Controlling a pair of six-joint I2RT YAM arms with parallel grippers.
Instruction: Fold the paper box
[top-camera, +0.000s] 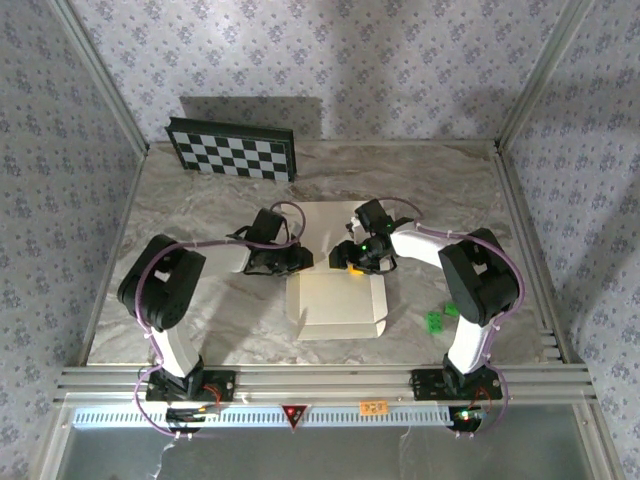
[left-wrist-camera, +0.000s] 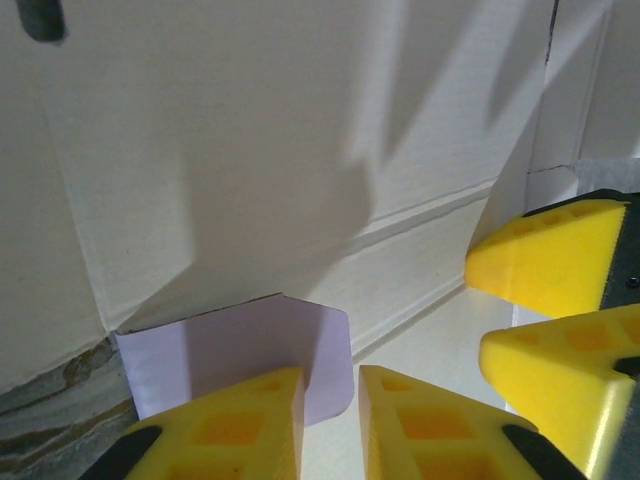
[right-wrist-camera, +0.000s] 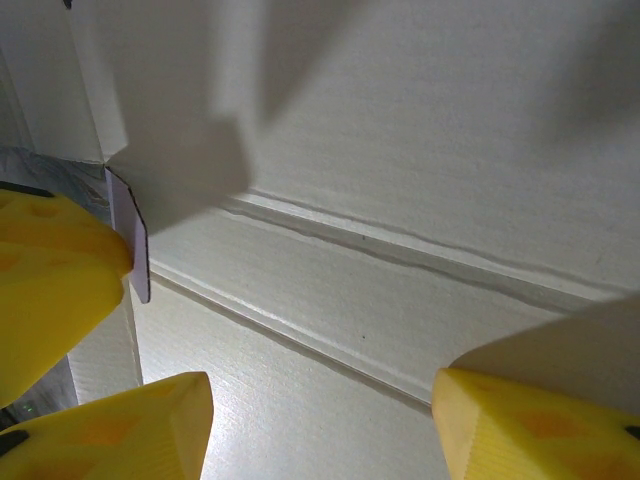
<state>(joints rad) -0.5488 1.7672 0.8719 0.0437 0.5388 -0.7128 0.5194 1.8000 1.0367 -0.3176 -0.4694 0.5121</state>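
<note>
The paper box (top-camera: 335, 300) lies half folded in the middle of the table, a white tray with low side walls and a rear panel. Both grippers meet over its back part. My left gripper (left-wrist-camera: 331, 375) has its yellow jaws a narrow gap apart with nothing clamped. Its left fingertip (right-wrist-camera: 55, 270) rests against the face of a small lavender flap (left-wrist-camera: 240, 345) that stands up from the box. My right gripper (right-wrist-camera: 320, 385) is open wide over a creased white panel (right-wrist-camera: 400, 290), holding nothing. Its fingers (left-wrist-camera: 545, 260) appear at the right of the left wrist view.
A black-and-white checkerboard panel (top-camera: 232, 150) leans at the back left. Two small green pieces (top-camera: 437, 318) lie on the marble table to the right of the box. Papered walls close in three sides, and an aluminium rail (top-camera: 320, 380) runs along the near edge.
</note>
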